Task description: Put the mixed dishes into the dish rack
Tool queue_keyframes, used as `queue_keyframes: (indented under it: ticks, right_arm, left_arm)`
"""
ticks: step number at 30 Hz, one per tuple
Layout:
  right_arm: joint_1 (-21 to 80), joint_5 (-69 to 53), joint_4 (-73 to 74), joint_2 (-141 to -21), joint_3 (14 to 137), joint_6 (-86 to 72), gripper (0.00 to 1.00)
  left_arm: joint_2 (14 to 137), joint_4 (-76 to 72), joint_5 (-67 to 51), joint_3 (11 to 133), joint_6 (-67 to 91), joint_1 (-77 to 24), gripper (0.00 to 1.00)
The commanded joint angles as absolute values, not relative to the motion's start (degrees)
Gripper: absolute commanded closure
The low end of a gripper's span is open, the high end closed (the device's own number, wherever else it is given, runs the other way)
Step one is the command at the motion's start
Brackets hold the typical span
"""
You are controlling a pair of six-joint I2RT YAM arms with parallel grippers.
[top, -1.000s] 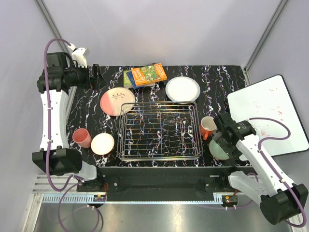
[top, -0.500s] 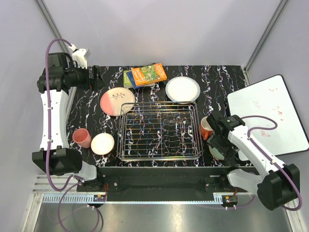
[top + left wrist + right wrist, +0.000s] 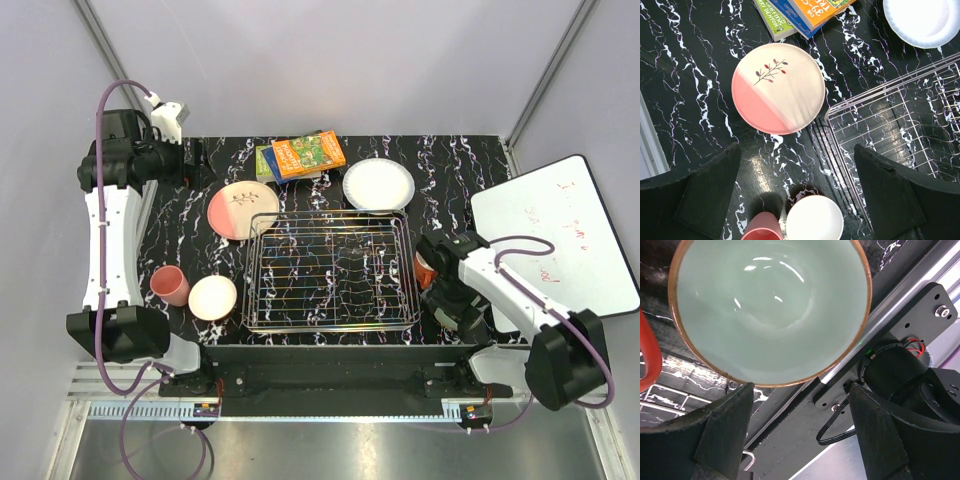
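The dish rack [image 3: 330, 270] lies empty mid-table. My right gripper [image 3: 802, 435] hangs open over the pale green bowl [image 3: 770, 305]; its fingers straddle the bowl's near rim without touching it. In the top view that gripper [image 3: 458, 305] covers most of the bowl. The orange-red mug [image 3: 425, 268] stands between it and the rack. My left gripper [image 3: 800, 195] is open and high at the back left [image 3: 195, 158], holding nothing. Below it lie the pink-and-cream plate [image 3: 777, 87], the pink cup [image 3: 762, 227] and the white bowl [image 3: 814, 217]. The white plate [image 3: 378, 185] sits behind the rack.
Colourful books [image 3: 300, 155] are stacked at the back, left of the white plate. A whiteboard [image 3: 560, 235] lies off the table's right edge. The right wrist view shows the table's front edge and the arm's base mount [image 3: 900, 365] just under the gripper.
The right arm has swung left and in over the green bowl, hiding it in the top view; its jaws narrowed a little. The left arm has barely moved.
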State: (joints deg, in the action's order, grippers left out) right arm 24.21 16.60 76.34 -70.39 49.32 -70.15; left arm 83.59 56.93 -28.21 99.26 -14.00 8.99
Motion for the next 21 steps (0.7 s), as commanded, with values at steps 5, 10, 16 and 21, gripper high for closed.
queue_keyframes:
  ticks: [5, 10, 16, 21]
  right_arm:
    - [26.8, 18.5, 77.5, -75.9, 52.6, -71.2, 0.16]
    - [26.9, 21.6, 75.8, -77.3, 55.1, -70.0, 0.16]
    - [26.9, 27.9, 76.1, -79.1, 59.7, -70.0, 0.15]
    - [26.8, 27.1, 72.9, -82.3, 57.8, -68.4, 0.16]
  left_arm:
    - [83.7, 55.5, -27.6, 100.5, -15.6, 9.2, 0.01]
    - [83.3, 55.5, -27.4, 99.4, -16.1, 9.3, 0.01]
    - [82.9, 55.5, -28.1, 99.2, -15.9, 9.4, 0.01]
    - [82.2, 55.5, -27.3, 99.7, -16.2, 9.4, 0.01]
